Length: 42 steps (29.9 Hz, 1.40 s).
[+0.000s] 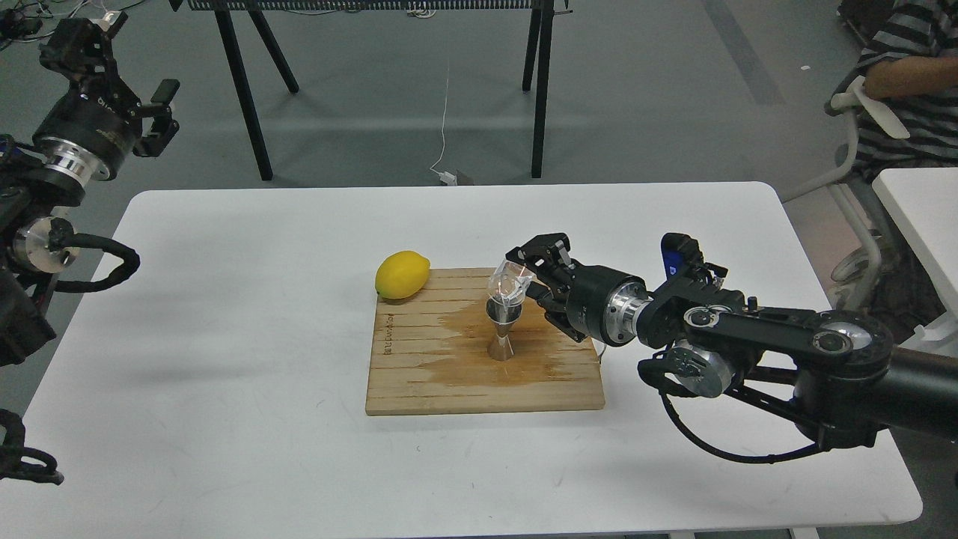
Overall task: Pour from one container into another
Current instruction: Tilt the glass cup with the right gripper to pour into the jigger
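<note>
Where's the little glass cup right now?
In the head view the glass cup is held tilted in the right gripper, directly above the steel jigger standing on the wooden board, right of the lemon.

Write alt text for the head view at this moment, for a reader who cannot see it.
The right tool holds a small clear glass cup tipped over a steel jigger standing on a wooden board with a wet patch. A lemon sits at the board's far left corner; the left tool is raised off the white table, open.
</note>
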{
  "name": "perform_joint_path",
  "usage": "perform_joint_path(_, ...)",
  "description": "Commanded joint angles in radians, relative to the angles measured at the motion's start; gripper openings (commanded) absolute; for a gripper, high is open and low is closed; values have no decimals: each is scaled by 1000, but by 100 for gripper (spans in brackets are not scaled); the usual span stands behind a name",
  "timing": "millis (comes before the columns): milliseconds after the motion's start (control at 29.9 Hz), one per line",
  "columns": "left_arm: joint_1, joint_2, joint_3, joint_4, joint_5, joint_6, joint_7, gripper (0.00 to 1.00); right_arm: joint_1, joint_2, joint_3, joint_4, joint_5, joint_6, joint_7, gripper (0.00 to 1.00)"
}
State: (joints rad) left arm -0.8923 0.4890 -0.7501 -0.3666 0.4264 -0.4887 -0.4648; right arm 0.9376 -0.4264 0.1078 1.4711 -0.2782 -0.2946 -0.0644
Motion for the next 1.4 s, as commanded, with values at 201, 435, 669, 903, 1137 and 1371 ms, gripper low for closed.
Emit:
perform_joint_path(201, -8, 0, 0, 0, 0, 0, 2, 99, 7, 2, -14, -14, -27, 0, 0, 25)
perform_joint_path(435, -10, 0, 0, 0, 0, 0, 2, 99, 29, 2, -31, -15, -38, 0, 1, 25)
perform_joint_path(669, -10, 2, 0, 0, 0, 0, 2, 99, 43, 2, -33, -15, -39, 0, 6, 25)
perform_joint_path(903, -13, 2, 0, 0, 0, 0, 2, 99, 50, 3, -59, -17, -73, 2, 11, 26)
perform_joint_path(1137, -14, 8, 0, 0, 0, 0, 3, 99, 52, 3, -63, -17, -91, 2, 12, 26)
perform_joint_path(1371, -14, 8, 0, 0, 0, 0, 3, 99, 52, 3, -65, -26, -107, 2, 14, 26)
